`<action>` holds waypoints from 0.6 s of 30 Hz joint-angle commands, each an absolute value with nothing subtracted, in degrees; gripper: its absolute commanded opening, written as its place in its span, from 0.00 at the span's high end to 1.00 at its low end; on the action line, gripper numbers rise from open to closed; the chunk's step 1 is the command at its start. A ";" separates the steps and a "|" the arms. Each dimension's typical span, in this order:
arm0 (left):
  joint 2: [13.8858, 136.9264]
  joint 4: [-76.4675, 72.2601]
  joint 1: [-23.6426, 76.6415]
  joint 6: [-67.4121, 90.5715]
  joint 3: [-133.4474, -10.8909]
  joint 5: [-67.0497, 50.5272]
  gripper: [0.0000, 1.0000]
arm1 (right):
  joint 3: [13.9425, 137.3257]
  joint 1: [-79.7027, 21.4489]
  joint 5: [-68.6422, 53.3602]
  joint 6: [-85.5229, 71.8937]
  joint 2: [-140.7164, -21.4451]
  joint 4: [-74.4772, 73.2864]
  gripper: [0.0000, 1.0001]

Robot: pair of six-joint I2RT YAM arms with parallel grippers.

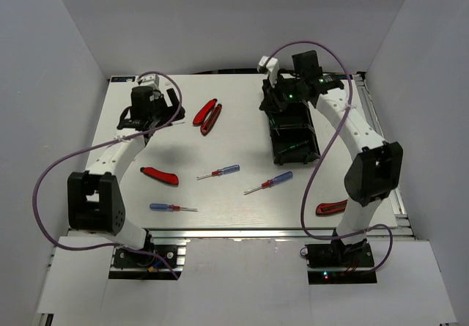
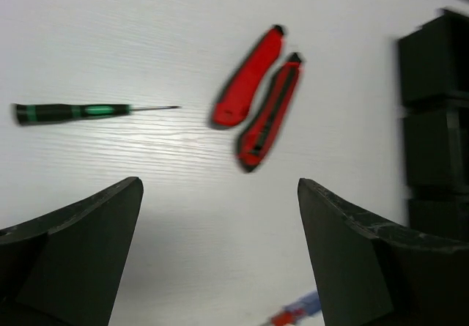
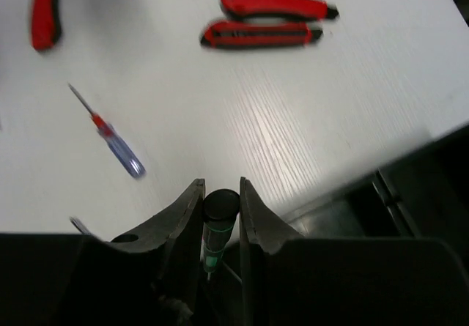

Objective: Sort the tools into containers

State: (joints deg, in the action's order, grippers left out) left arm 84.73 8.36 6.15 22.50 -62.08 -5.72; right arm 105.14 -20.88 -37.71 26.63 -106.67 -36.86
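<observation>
The right gripper (image 1: pixel 282 102) hangs over the far end of the tray (image 1: pixel 293 150), which lies at 2 o'clock from the table's middle with its long side running near to far. In the right wrist view its fingers are clamped on a green screwdriver (image 3: pixel 215 238), cap toward the camera and shaft pointing away and down, with the tray's dark wall just beyond.

The left gripper (image 1: pixel 150 113) is at 10 o'clock. In the left wrist view its fingers (image 2: pixel 80 238) are wide apart and hold nothing, above bare table. A loose green screwdriver (image 2: pixel 88 110) lies flat beyond them, tip toward the red pair (image 2: pixel 256 99) but apart from it.

The red pair, two red-handled tools side by side and almost touching, lies at 11 o'clock, between the left gripper and the tray. Both are utility knives.

A left red tool (image 1: pixel 159 175) lies at 9 o'clock. A right red tool (image 1: pixel 331 208) lies at 4 o'clock, beside the right arm.

Three blue screwdrivers lie apart from one another on the table: one (image 1: pixel 218 171) near the middle, one (image 1: pixel 269 182) at 5 o'clock just off the tray's near end, and one (image 1: pixel 174 208) at 8 o'clock.
</observation>
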 commanded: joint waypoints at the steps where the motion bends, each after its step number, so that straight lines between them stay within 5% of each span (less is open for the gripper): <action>1: 88.93 17.57 5.89 8.92 -66.09 3.25 0.02 | 96.79 -21.18 -25.94 42.52 -101.52 -39.92 1.00; 13: 98.26 14.95 5.98 -15.72 -70.05 9.22 0.02 | 76.55 -21.01 -15.82 54.75 -96.59 -26.02 1.00; 15: 99.31 14.24 5.98 -17.75 -70.66 9.84 0.02 | 76.99 -21.01 -15.73 55.28 -97.55 -26.36 0.87; 16: 100.36 13.72 5.89 -18.36 -70.93 10.28 0.02 | 77.60 -21.09 -15.82 55.46 -97.73 -27.41 0.67; 18: 101.25 12.93 5.98 -19.94 -71.80 10.55 0.02 | 78.22 -20.92 -16.00 55.55 -97.56 -28.56 0.51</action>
